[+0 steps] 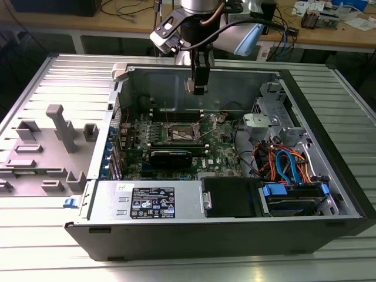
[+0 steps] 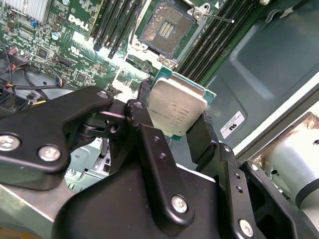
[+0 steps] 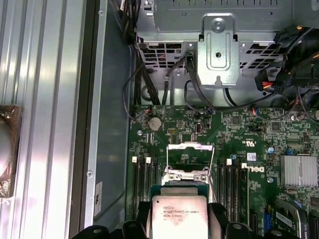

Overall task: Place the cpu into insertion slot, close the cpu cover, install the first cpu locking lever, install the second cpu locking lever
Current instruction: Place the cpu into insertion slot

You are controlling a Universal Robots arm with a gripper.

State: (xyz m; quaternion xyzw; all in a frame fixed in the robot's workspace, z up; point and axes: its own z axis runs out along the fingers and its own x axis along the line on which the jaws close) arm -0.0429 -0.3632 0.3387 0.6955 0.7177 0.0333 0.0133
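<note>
My gripper (image 1: 198,88) hangs inside the open computer case, near its back wall and above the motherboard. It is shut on the cpu (image 2: 177,112), a small square chip with a silver-grey top, held by two opposite edges between the black fingers (image 2: 144,117). In the first wrist view the cpu (image 3: 179,216) sits between the fingers, and the cpu cover (image 3: 190,145) stands raised just beyond it. The insertion slot (image 2: 165,24) lies open with its dark centre bare, some way off from the chip. A thin metal lever (image 2: 219,19) juts out beside it. The slot (image 1: 179,134) lies below and nearer than the gripper.
Long black memory slots (image 2: 214,42) flank the socket. A black graphics card (image 1: 170,157) lies in front of it, then the power supply (image 1: 147,200). A drive cage with coloured cables (image 1: 288,170) fills the exterior view's right. A grey fixture (image 1: 56,138) stands outside the case.
</note>
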